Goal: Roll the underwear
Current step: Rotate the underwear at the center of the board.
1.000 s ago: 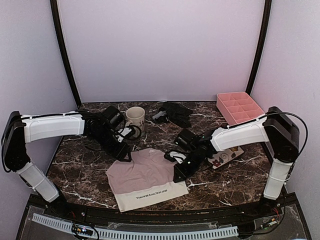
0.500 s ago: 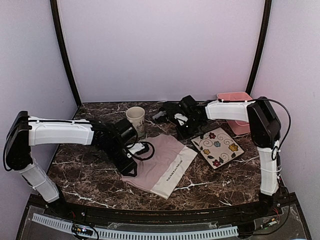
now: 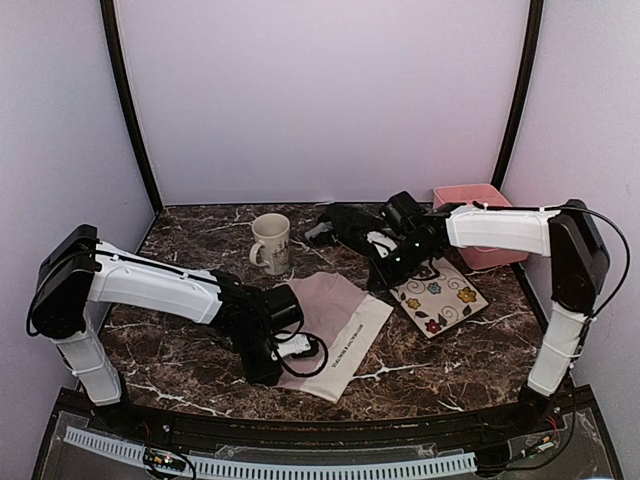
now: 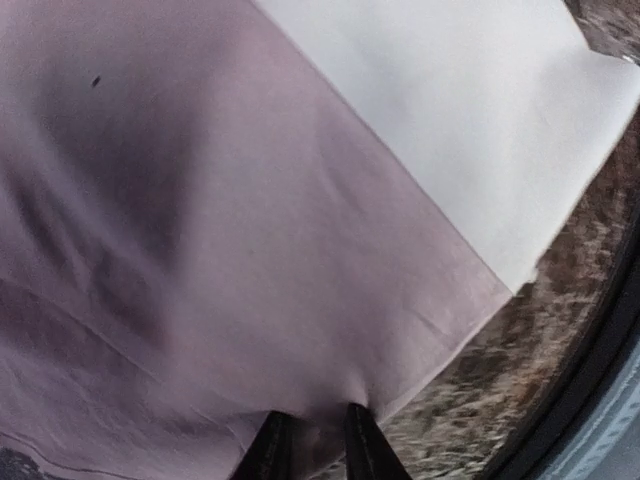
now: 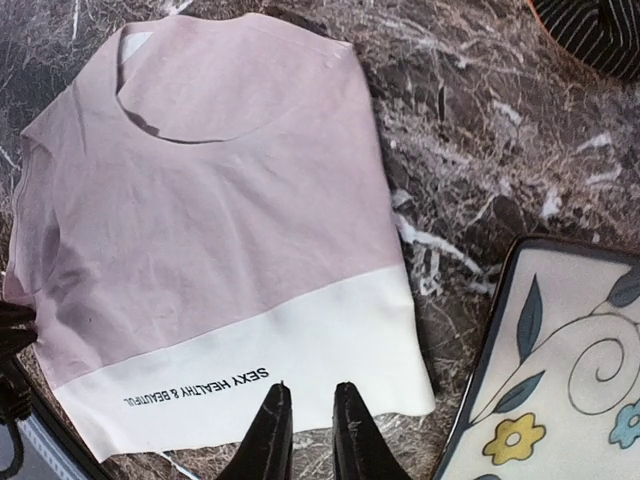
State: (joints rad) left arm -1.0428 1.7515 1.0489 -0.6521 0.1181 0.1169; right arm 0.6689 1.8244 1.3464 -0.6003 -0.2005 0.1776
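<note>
Pink underwear lies flat just left of the flowered plate. Its white band faces the plate. The right wrist view shows a thin strip of marble between the band's corner and the plate's edge, so they're apart.

Left gripper: jaws narrow, on the pink hem at the corner farthest from the plate, close to the table's near rim. Cloth puckers at the tips. Can't tell whether it's actually pinched. Little room there: rim on one side, garment on the other.

Right gripper: narrow gap, nothing in it. It hangs above the band's edge, at the plate's left corner.

Room: bare table in front of the plate toward the rim, and more marble behind the pink garment.

In the way: the plate blocks any sweep to the right. Black underwear sits behind the plate's left corner, bunched, right under my right forearm. Mug is well left of the plate, behind the pink garment. Pink bin is behind the plate, mostly hidden by my right arm.

Views: only the right wrist view shows the curved cut at the far pink edge. The left wrist view is nearly all cloth. Mug and bin show only from the top.
</note>
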